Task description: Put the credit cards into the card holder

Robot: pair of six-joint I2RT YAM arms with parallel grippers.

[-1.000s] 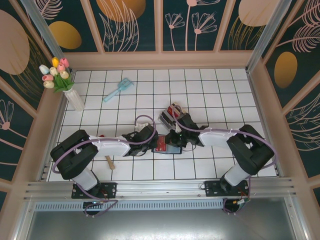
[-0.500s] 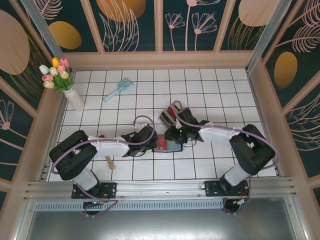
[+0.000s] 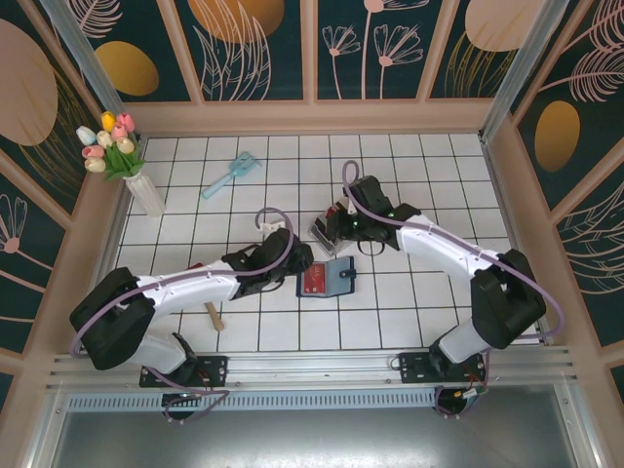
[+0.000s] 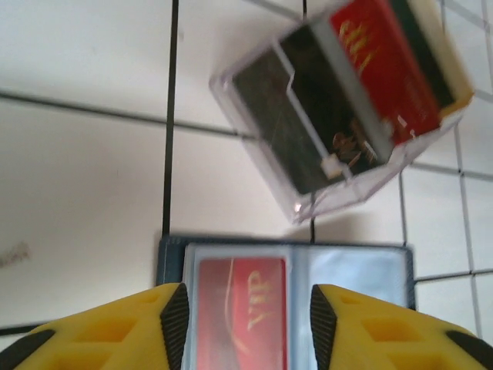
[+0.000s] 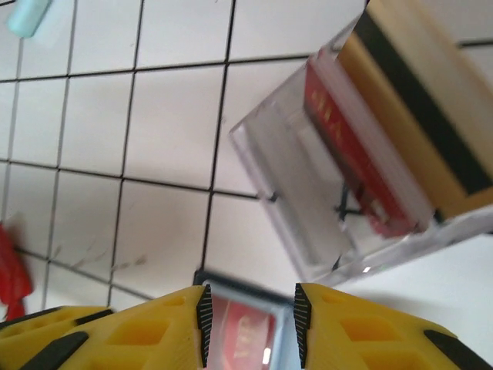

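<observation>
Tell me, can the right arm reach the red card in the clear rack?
Probably yes: the right end effector is open, the red card in the clear rack lies just ahead, with nothing between them.

White tiled floor (image 3: 409, 175) — black grout, dark floral wall panels (image 3: 263, 49), wooden frame (image 3: 312, 117)

The left pincer (image 4: 246, 317), fingers apart, frames the open card holder (image 4: 350, 270) holding a red card (image 4: 243, 297).
</observation>
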